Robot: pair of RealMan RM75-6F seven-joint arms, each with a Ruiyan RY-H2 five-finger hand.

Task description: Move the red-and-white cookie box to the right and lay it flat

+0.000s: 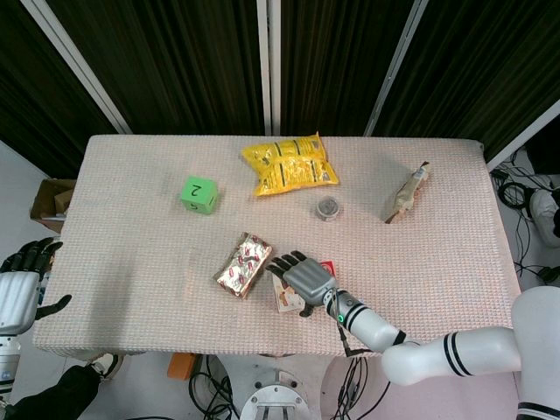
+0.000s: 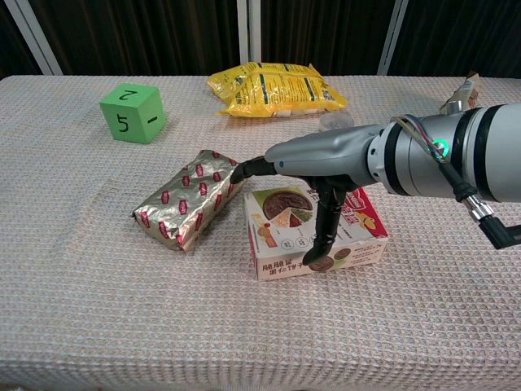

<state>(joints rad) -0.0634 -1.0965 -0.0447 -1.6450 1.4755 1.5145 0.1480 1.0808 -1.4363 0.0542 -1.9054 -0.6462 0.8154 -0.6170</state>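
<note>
The red-and-white cookie box (image 2: 281, 220) lies flat on the table, near the front and a little right of centre, its printed lid facing up. My right hand (image 2: 321, 155) hovers over it with the fingers stretched out to the left past the box's edge and the thumb hanging down onto the lid near the front. It grips nothing. In the head view the right hand (image 1: 304, 278) covers most of the cookie box (image 1: 282, 303). My left hand (image 1: 19, 284) hangs off the table's left edge, empty, fingers apart.
A foil-wrapped snack pack (image 2: 189, 208) lies just left of the box, almost touching it. Further back are a green numbered cube (image 1: 199, 194), a yellow snack bag (image 1: 289, 164), a small round container (image 1: 328, 209) and a wrapped item (image 1: 408, 192) at back right.
</note>
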